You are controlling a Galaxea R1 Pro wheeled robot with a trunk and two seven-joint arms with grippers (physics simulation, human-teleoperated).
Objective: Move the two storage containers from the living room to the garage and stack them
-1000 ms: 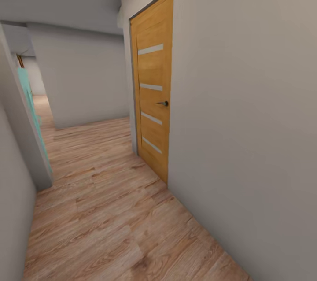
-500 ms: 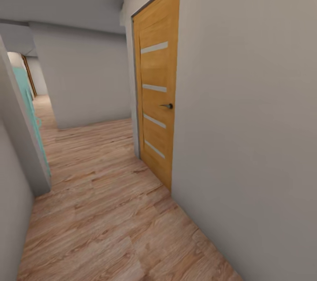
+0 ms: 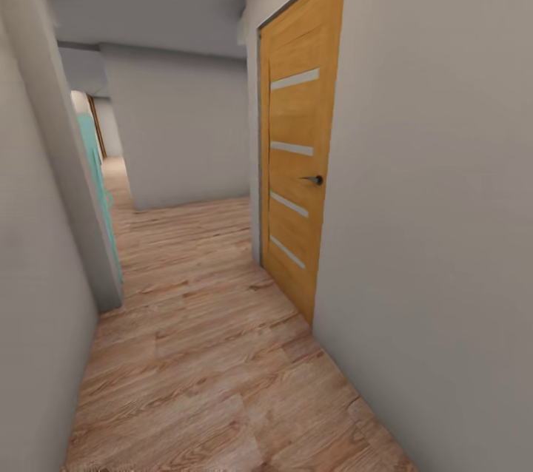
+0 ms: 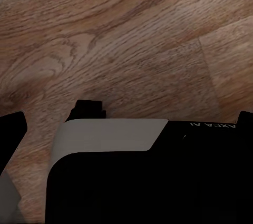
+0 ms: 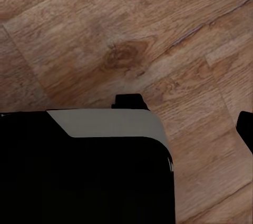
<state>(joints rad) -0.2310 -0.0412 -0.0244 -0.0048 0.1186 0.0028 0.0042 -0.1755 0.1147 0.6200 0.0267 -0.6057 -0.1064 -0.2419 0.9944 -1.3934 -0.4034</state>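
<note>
The two orange-red storage containers are out of view, and so is the garage. I am in a corridor with light wood plank flooring. In the left wrist view my left gripper hangs over the planks, its dark fingertips far apart at the picture's edges, open and holding nothing. In the right wrist view my right gripper is open too, with one fingertip showing at the edge. My own black and grey base sits under both grippers.
A shut orange wood door with a dark handle is set in the pale wall on my right. Close on my left stands a grey wall, with a teal door behind it. The corridor bends left at a far wall.
The whole head view has shifted: the orange door now sits further right and the left wall fills more of the picture. The camera has moved; nothing else has.
</note>
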